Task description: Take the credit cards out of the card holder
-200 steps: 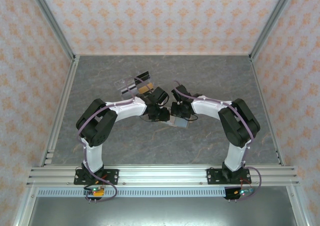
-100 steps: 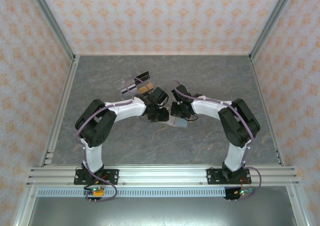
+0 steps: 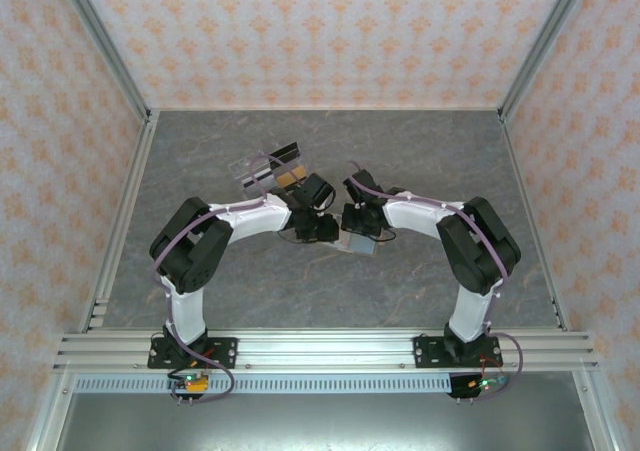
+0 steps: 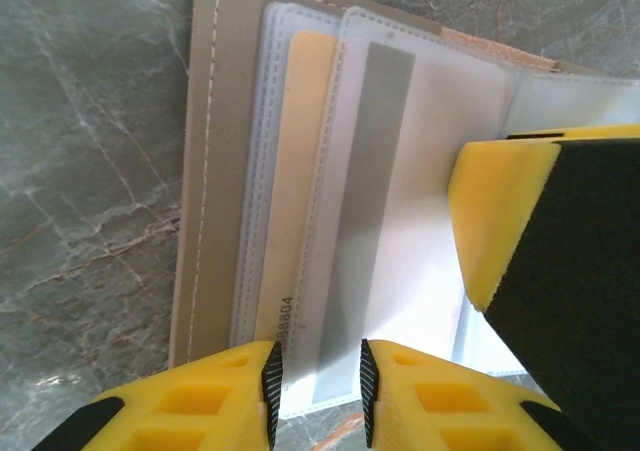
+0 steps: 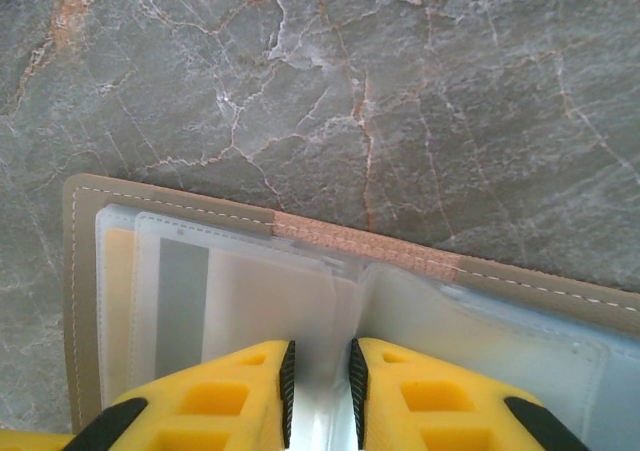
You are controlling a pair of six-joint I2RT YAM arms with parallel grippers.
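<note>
From the overhead view the card holder (image 3: 358, 244) lies open on the table (image 3: 430, 161) at centre frame, right under both wrists. It's thin, floppy and light (it'll skate or fold if I tug without pinning it).

In the left wrist view I see a tan stitched border with clear sleeves (image 4: 250, 171) stacked over it. A cream card (image 4: 300, 171) and a striped card (image 4: 375, 191) sit inside. I'd judge the cards stiff and slick, and the sleeves soft and clingy.

The left gripper (image 4: 320, 381) has its jaws parted a little. They straddle the striped card's end at the bottom of the frame, and there is daylight beside each pad. That exposed end is where I'd take hold, then draw toward the bottom edge of the frame.

The right gripper (image 5: 320, 386) is narrowly parted over the centre fold, with clear leaf in the gap. I can't tell whether it is really pinching.

Space is tight. The right finger crowds the right side of the left wrist view, just beside my target. A clear tray (image 3: 262, 171) sits near the left wrist, toward upper left overhead. Bare table opens toward the lower centre, and the walls are well apart.
</note>
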